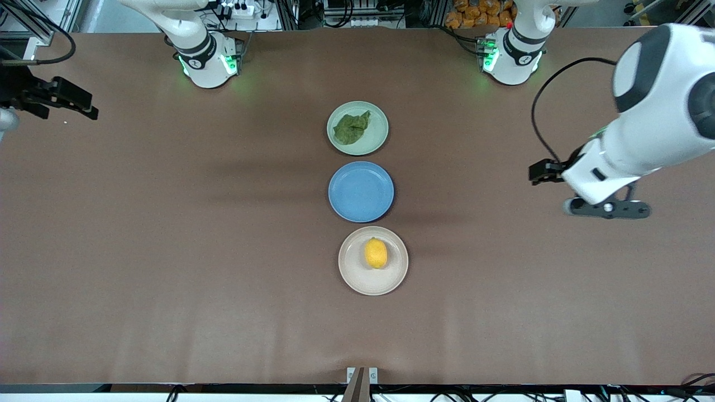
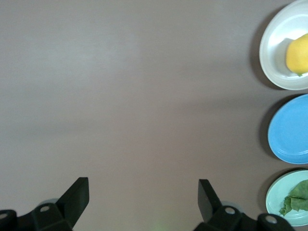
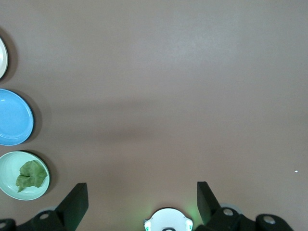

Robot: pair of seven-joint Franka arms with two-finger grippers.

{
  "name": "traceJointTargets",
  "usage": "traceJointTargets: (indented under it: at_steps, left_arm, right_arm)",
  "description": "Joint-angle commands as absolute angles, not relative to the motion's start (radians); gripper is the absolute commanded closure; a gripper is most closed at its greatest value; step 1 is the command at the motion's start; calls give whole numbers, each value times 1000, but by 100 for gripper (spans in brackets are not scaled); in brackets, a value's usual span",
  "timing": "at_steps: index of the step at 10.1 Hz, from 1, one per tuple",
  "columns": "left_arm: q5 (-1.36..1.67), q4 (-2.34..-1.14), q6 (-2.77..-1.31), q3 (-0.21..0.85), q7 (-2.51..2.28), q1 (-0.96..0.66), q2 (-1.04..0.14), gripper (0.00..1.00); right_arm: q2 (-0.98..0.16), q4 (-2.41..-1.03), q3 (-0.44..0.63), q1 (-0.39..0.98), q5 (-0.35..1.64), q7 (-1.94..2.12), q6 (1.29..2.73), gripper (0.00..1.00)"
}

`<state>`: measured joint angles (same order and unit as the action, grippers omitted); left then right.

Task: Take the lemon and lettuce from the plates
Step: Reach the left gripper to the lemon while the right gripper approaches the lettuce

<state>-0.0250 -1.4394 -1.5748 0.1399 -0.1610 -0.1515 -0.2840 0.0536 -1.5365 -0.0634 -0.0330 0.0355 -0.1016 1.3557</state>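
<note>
Presently both arms hang over bare worktop point(image 1: 167, 268), well apart from the three plates lined up along its middle. Landmark: the blue plate point(image 1: 361, 191). The lettuce point(image 1: 351, 128) lies flat on the mint plate point(image 1: 377, 134), just beside the blue plate and farther from the front camera. The lemon point(image 1: 376, 253) rests on the cream plate point(image 1: 357, 273), just beside the blue plate and nearer that camera, its long axis running along the row of plates.

The left pincer point(image 2: 143, 198) is spread wide and holds nothing; it is over the worktop toward the left arm's end, roughly level with the blue plate. The right pincer point(image 3: 142, 200) is likewise wide and empty, over the right arm's end.

Judgement: the left arm appears nearer the plates, and either item calls for a sideways reach toward the centre row.
</note>
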Motion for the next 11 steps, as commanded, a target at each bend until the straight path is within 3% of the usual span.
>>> traceJointTargets:
  at_steps: [1,11]
  left_arm:
    - [-5,-1431,-1623,140,-179,-189,-336,0]
    - [48,-1364,-2027,141,-418,-342,-619,0]
  right_arm:
    - [58,-1563,-64,12,41,-188,1350,0]
    - [54,-1661,-66,228,54,-567,1456,0]
